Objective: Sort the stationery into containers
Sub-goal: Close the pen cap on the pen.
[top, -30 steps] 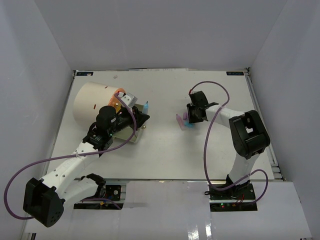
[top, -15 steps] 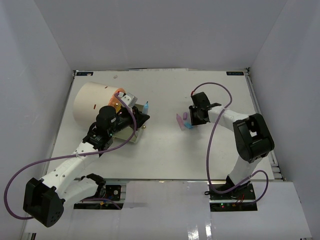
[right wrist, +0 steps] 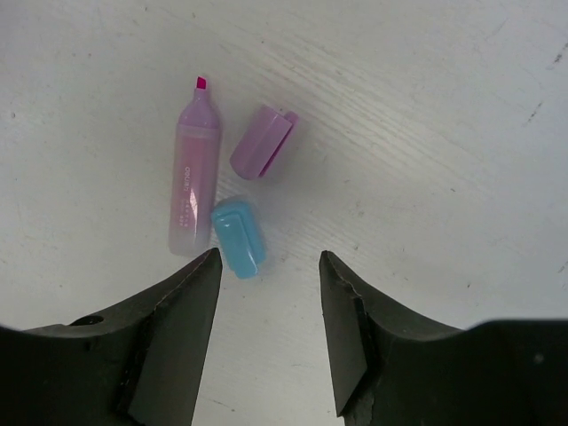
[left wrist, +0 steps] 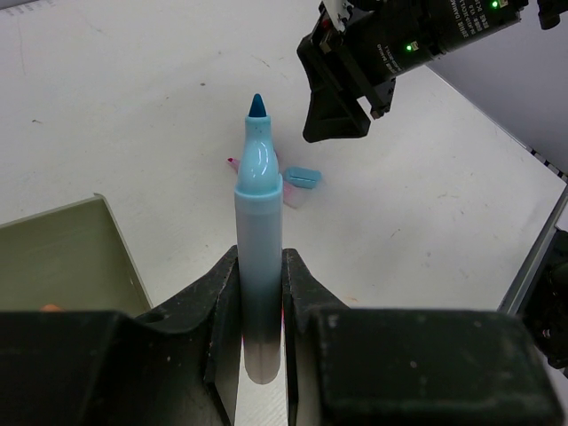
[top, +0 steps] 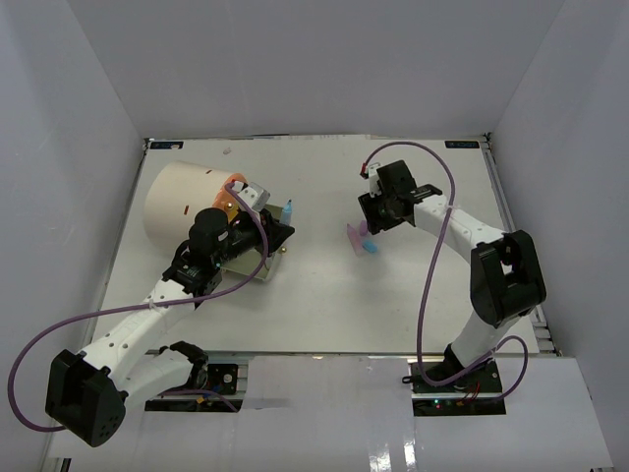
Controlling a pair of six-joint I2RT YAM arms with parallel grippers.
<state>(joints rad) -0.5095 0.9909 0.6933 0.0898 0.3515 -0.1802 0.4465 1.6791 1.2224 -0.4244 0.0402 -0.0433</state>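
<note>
Your left hand (left wrist: 260,275) is pinching a blue highlighter (left wrist: 258,204) between its pressed-in fingers. It is gripping the lower barrel, and the rest is sticking straight out ahead of the fingertips with its bare blue tip pointing away from the hand. Just to the left of that hand's fingers an olive flat panel (left wrist: 62,266) is showing, and I cannot tell what it belongs to. The cream cylinder (top: 182,202) is lying on its side close by the left hand, on the hand's left and a little behind the fingers, with its orange face turned toward the wrist.

Your right hand (right wrist: 269,266) is hanging over the table (right wrist: 426,133) with its fingers spread and nothing between them. Three loose pieces are lying on the table beneath and ahead of it. A blue cap (right wrist: 238,237) is sitting nearest, just ahead of the left fingertip. A pink highlighter (right wrist: 193,173) is stretching away from that same fingertip, its uncovered tip pointing away from the hand and its rear end just beside the blue cap; I cannot tell whether they are touching. A pink cap (right wrist: 263,142) is resting farther ahead, just right of the highlighter's barrel and apart from it
</note>
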